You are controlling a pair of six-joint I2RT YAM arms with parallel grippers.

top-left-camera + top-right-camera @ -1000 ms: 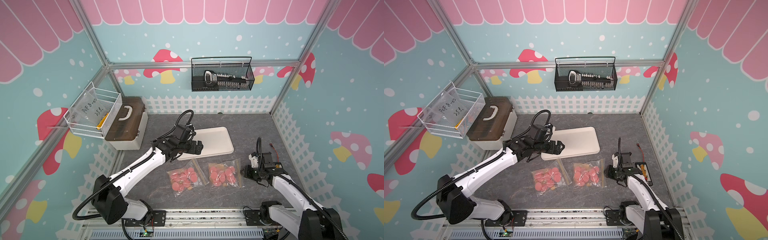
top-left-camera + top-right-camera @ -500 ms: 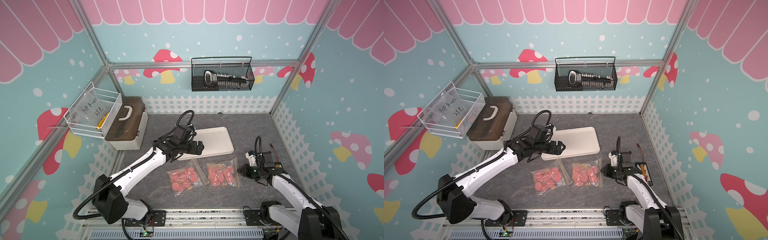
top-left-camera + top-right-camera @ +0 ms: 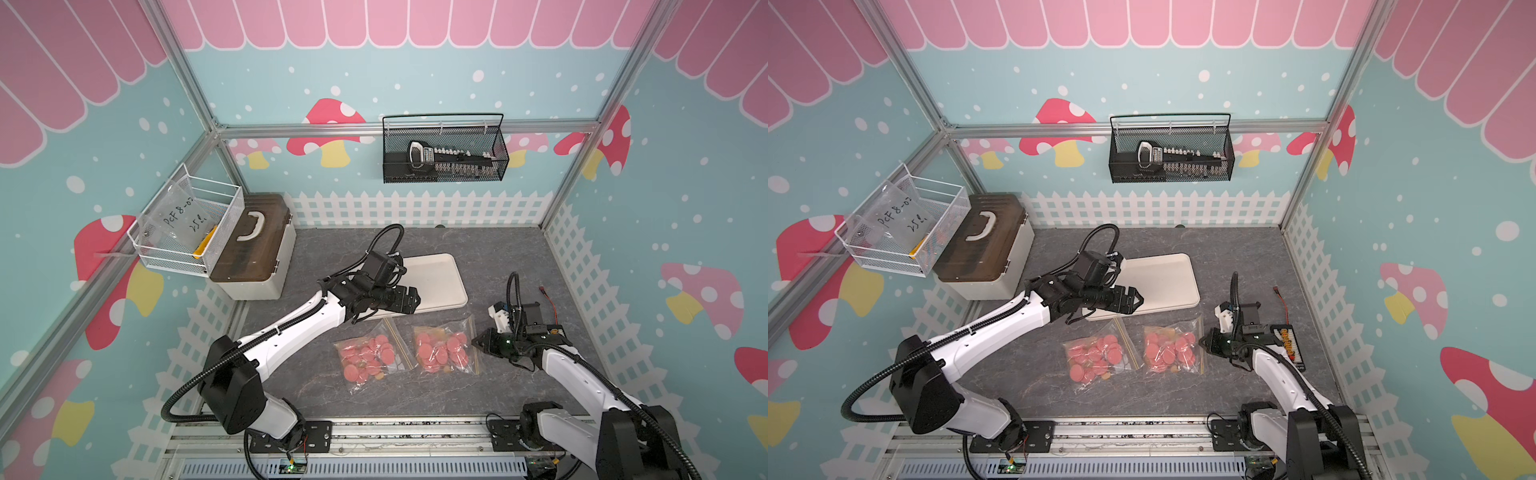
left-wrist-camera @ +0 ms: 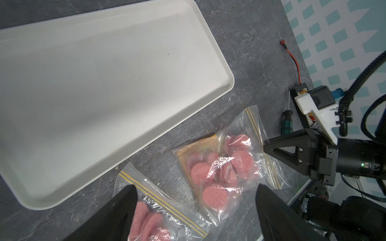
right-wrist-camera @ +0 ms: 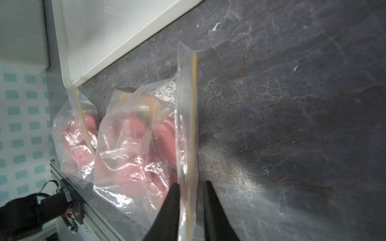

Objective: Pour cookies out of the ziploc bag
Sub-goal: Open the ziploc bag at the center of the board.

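A white rectangular plastic tray [image 3: 438, 276] lies flat on the grey stone-patterned tabletop [image 3: 498, 257]; everything else is placed from it. Two clear ziploc bags with yellow zip strips lie on the tabletop just off the tray's long edge nearest the robot bases, apart from the tray and side by side. The first bag [image 3: 445, 352] sits off the right-hand end of that edge; the second bag [image 3: 369, 360] sits further left along the same edge. The cookies [image 3: 436, 354], small flat round pink-red discs with a few tan-orange ones, are inside both bags, heaped in loose overlapping layers.

The left gripper [image 3: 413, 298] hangs over the tray's near long edge, above the second bag's zip end; its black fingers [image 4: 125, 208] stand wide apart and hold nothing.

The right gripper [image 5: 190, 184] is low over the tabletop on the far side of the first bag from the second, off the tray's near right corner. Its jaws stand only narrowly apart, with the first bag's yellow zip strip [image 5: 193, 108] running between them; whether they actually pinch the plastic cannot be told. In the left wrist view a green-handled screwdriver [image 4: 287, 123] lies beyond that bag, further from the tray.
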